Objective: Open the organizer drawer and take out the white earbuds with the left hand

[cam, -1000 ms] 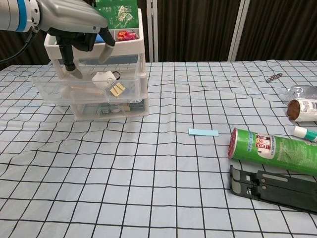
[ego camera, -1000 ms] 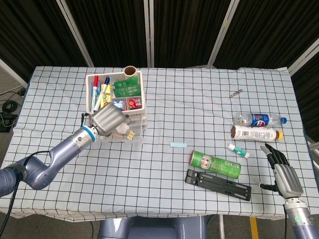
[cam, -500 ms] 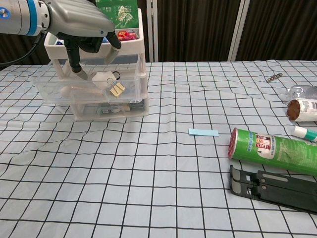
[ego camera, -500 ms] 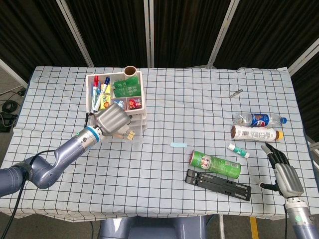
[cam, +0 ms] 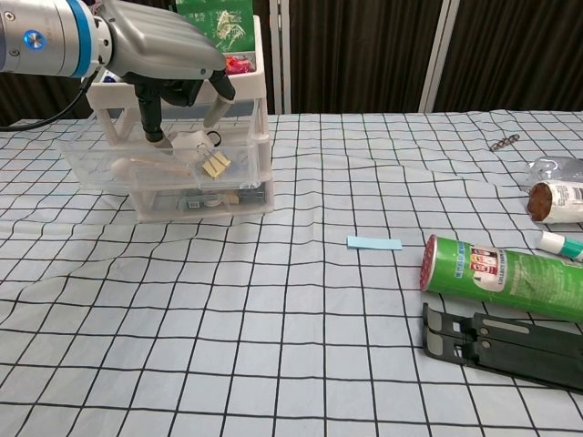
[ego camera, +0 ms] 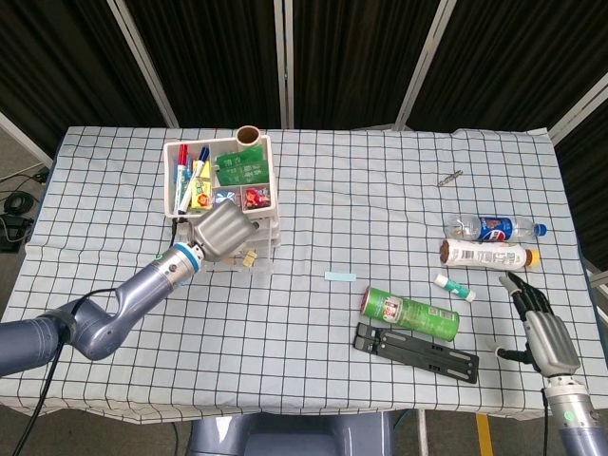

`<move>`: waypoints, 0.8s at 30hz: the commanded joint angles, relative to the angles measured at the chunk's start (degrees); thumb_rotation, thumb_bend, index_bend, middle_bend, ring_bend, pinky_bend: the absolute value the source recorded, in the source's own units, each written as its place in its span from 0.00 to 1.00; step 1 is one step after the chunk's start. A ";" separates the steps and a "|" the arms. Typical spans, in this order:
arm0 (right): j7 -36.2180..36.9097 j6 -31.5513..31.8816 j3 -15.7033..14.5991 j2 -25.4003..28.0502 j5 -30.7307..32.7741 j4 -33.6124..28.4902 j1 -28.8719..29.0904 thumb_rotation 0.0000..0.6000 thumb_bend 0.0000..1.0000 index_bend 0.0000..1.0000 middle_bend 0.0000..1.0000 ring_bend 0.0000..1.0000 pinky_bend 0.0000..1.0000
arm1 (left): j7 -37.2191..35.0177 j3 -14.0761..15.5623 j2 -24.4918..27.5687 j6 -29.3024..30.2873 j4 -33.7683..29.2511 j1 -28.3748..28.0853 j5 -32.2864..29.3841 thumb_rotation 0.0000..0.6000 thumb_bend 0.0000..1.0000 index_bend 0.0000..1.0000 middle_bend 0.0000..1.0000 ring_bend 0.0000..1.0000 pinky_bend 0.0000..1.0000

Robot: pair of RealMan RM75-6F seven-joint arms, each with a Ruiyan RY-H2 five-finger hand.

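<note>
The clear plastic organizer stands at the table's left with its middle drawer pulled out toward me. Inside the drawer lie the white earbuds, next to some small tan pieces. My left hand hovers over the drawer, fingers spread and pointing down into it on either side of the earbuds; it holds nothing that I can see. From the head camera the hand hides the earbuds. My right hand hovers open above the table's right front edge.
The organizer's top tray holds markers, green packets and a cardboard tube. A blue slip lies mid-table. A green can, a black stand, a small tube and two bottles lie to the right.
My left hand has moved right over the open drawer and lowered its fingers into it around the earbuds. The right hand has stayed put.
</note>
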 commanded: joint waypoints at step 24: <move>0.32 -0.04 0.13 -0.11 -0.07 0.10 0.03 1.00 0.11 0.01 0.00 0.00 0.00 | 2.56 2.05 -1.57 0.37 0.96 -1.30 -3.51 1.00 0.19 0.51 0.97 0.84 0.75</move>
